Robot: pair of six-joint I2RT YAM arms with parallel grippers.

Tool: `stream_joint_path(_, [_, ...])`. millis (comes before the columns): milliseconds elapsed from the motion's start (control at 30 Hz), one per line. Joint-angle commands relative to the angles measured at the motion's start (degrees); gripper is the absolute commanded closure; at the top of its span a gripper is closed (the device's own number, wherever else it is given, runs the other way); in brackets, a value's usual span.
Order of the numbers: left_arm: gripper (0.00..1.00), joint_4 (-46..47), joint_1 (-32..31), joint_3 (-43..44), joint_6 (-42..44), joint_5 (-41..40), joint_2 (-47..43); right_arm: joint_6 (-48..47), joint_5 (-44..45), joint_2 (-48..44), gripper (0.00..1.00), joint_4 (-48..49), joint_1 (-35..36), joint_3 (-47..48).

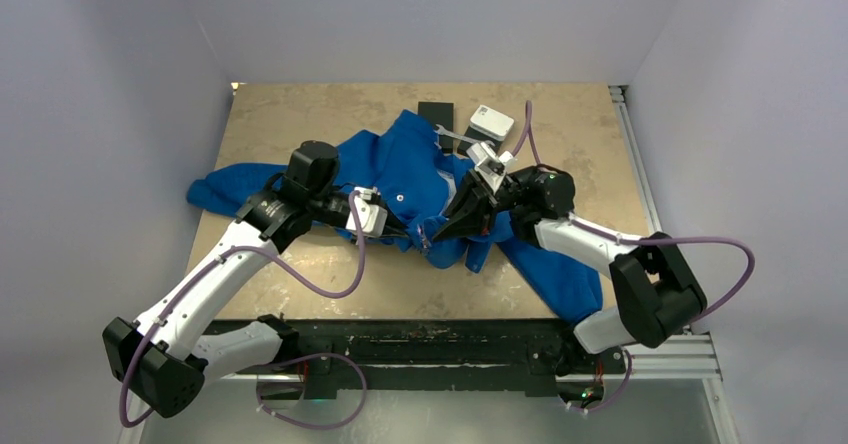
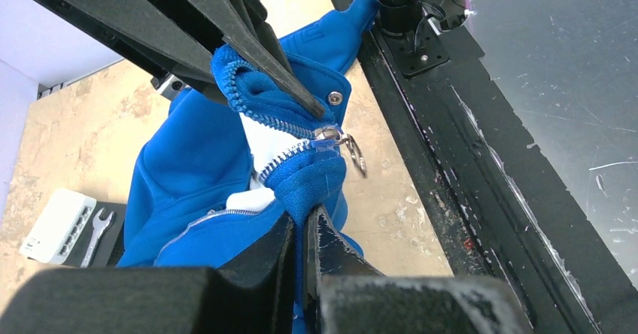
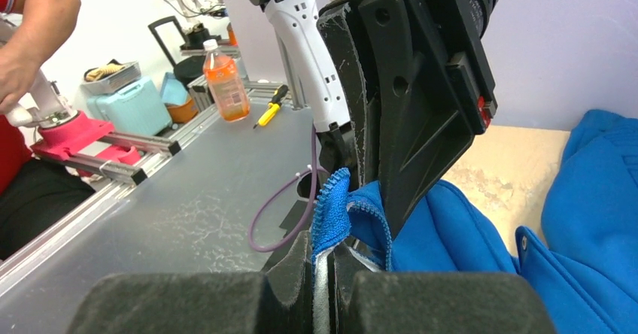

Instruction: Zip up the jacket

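Note:
The royal-blue jacket (image 1: 400, 164) lies crumpled across the middle of the table, one sleeve to the left and one toward the near right. My left gripper (image 1: 412, 232) is shut on a fold of the jacket's front edge (image 2: 305, 180), just below the silvery zipper slider (image 2: 329, 133) and its dangling pull tab (image 2: 355, 153). My right gripper (image 1: 442, 232) meets it from the right. It is shut on the opposite front edge, with its blue zipper teeth (image 3: 329, 206) and white lining between the fingers. The zipper is open above the slider, showing white lining (image 2: 263, 142).
A white box (image 1: 490, 122), a wrench (image 1: 455, 136) and a black block (image 1: 437, 114) lie behind the jacket at the table's far side. The black rail (image 1: 450, 339) runs along the near edge. Beyond the table, an orange bottle (image 3: 226, 82), a yellow screwdriver (image 3: 269, 107) and a person (image 3: 22, 93).

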Motion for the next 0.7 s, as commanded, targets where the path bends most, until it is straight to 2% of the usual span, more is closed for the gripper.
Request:
stream_joint_path(0, [1.0,3.7,-0.35,-0.28,-1.14,2.86,-1.67,-0.1,-0.48,0.16,1.0,10.08,0.69,2.96])
stream_joint_path(667, [1.0,4.57,-0.77,-1.45,-0.1,0.28,-3.17,0.19,-0.96,-1.47,1.0,9.35,0.82,2.47])
